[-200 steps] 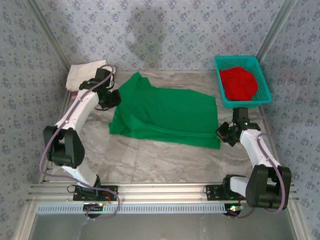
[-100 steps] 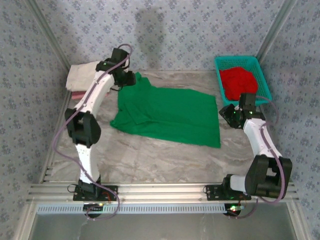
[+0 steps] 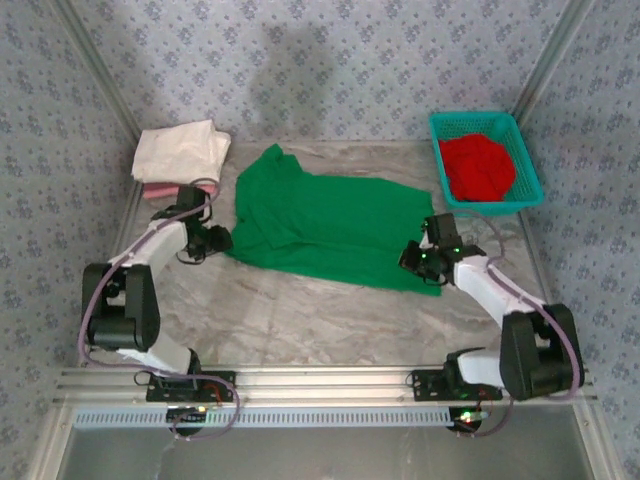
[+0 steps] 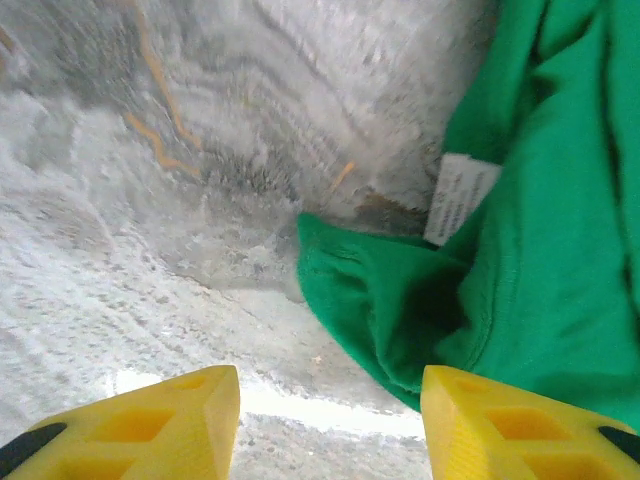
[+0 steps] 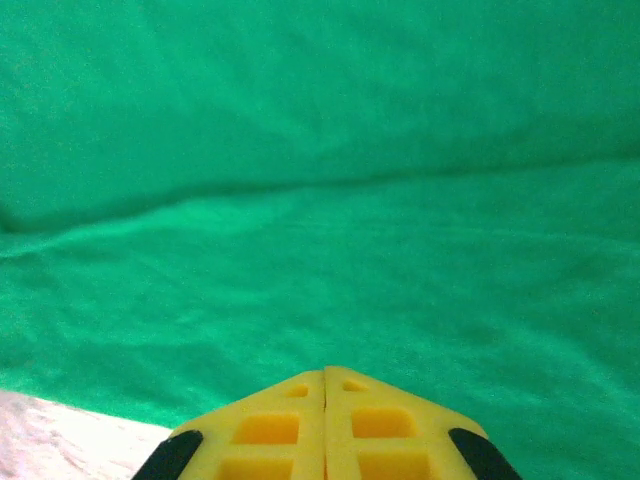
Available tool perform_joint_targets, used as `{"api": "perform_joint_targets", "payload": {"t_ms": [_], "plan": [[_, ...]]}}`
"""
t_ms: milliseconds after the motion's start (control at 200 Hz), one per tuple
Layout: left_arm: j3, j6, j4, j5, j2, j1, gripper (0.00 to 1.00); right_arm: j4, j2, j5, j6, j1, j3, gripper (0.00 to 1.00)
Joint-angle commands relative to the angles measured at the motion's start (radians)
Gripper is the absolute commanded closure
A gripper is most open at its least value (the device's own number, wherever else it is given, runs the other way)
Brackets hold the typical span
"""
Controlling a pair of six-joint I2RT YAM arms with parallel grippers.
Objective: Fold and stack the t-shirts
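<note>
The bench (image 3: pixel 300 320) is grey and marbled. The green t-shirt (image 3: pixel 330 225) lies spread flat in the middle of it. Its long side runs from far left to near right, and the bunched end is at the far left.

A teal basket (image 3: pixel 470 117) sits at the far right corner with the red t-shirt (image 3: pixel 477 167) heaped inside. At the far left corner, the cream-white t-shirt (image 3: pixel 180 150) lies folded on top of the pink t-shirt (image 3: pixel 160 190).

The left gripper (image 3: pixel 218 240) is low, just beside the green shirt's near left corner. In the left wrist view, the left gripper (image 4: pixel 330 400) stands about half open and holds nothing. The folded corner of the green t-shirt (image 4: pixel 540 250) lies just past its fingers, with a small white label (image 4: pixel 458 198) showing.

The right gripper (image 3: pixel 415 258) is over the near right edge of the green shirt. In the right wrist view, the right gripper (image 5: pixel 325 385) is closed tight, finger against finger, above the green t-shirt (image 5: pixel 320 200). It may be touching the cloth, but I cannot tell.
</note>
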Motion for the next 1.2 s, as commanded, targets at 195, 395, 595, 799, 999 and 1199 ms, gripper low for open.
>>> {"api": "perform_joint_targets", "payload": {"t_ms": [195,395,595,799,999,1199], "plan": [[0.03,-0.038,0.24,0.141,0.143,-0.004,0.48,0.09,0.087,0.027,0.05,0.007,0.007,0.92],[0.006,-0.057,0.281,0.136,0.145,0.003,0.85,0.126,0.128,0.024,0.09,-0.013,-0.023,0.92],[-0.023,-0.098,0.122,0.115,0.044,0.07,1.0,0.116,0.182,0.032,0.176,-0.074,-0.077,0.93],[-0.007,-0.089,-0.12,0.139,-0.017,0.093,1.0,0.032,0.177,0.089,0.213,-0.087,-0.032,0.95],[-0.07,-0.113,-0.233,0.106,-0.069,0.092,1.0,-0.032,0.148,0.069,0.248,-0.118,-0.025,0.96],[-0.191,-0.167,-0.235,0.135,-0.136,0.071,1.0,-0.081,0.101,0.055,0.253,-0.109,-0.03,0.95]]}}
